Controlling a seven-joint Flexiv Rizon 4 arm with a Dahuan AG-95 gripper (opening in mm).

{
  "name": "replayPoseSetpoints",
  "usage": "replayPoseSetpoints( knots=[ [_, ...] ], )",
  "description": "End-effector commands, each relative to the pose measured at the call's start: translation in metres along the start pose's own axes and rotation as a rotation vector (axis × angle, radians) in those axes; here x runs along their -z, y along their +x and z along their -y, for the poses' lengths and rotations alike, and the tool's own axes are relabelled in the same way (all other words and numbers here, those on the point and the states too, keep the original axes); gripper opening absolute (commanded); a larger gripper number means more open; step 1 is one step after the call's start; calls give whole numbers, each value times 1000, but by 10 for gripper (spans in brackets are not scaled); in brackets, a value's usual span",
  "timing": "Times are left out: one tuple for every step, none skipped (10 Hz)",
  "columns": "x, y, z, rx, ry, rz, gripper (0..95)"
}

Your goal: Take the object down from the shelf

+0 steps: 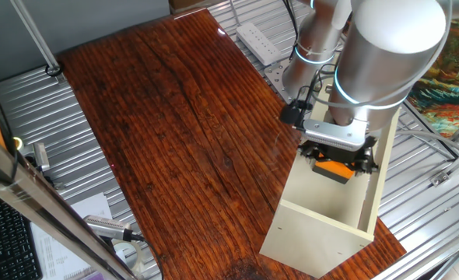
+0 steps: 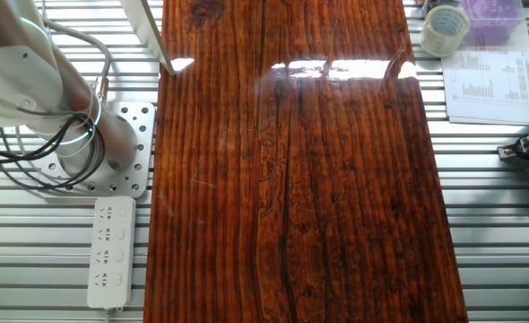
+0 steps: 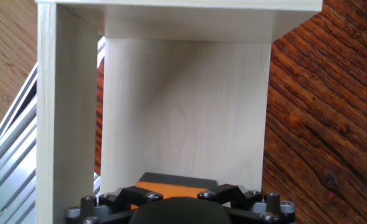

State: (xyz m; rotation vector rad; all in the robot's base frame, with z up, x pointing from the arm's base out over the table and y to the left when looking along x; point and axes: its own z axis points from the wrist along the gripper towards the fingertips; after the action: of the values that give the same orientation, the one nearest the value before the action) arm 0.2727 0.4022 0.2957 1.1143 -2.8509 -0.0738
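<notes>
The object, a small orange box with a dark base, sits between my gripper's black fingers, over the open face of the shelf. The shelf is a long cream box lying at the table's right edge. In the hand view the orange box shows at the bottom edge between the two fingers, with the shelf's pale inner panel behind it. The jaws stand open at the box's sides. Its red button is hidden. The other fixed view shows neither gripper, box nor shelf.
The dark red wooden table stretches left of the shelf. A white power strip lies by the robot base. A tape roll and papers lie off the table. Ribbed metal surface surrounds it.
</notes>
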Motion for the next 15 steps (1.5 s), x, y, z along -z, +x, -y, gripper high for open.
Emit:
replayPoseSetpoints(
  knots=[
    [1,3,-2,3,-2,-2,950],
    [1,4,-3,3,-2,-2,950],
    [2,6,-5,6,-2,-2,950],
    [2,7,-5,8,-1,0,950],
    [3,9,-6,8,-1,1,760],
    [3,9,-6,8,-3,3,760],
    [3,11,-6,9,-1,1,760],
    [3,13,-6,10,0,1,760],
    [4,17,-6,15,0,3,760],
    [6,18,-5,18,-4,3,760],
    [6,19,-5,18,-7,5,760],
    [6,20,-6,15,-8,5,950],
    [6,20,-6,14,-8,4,760],
    [6,20,-6,9,-8,3,760],
    [6,20,-6,0,-7,1,570]
  ],
)
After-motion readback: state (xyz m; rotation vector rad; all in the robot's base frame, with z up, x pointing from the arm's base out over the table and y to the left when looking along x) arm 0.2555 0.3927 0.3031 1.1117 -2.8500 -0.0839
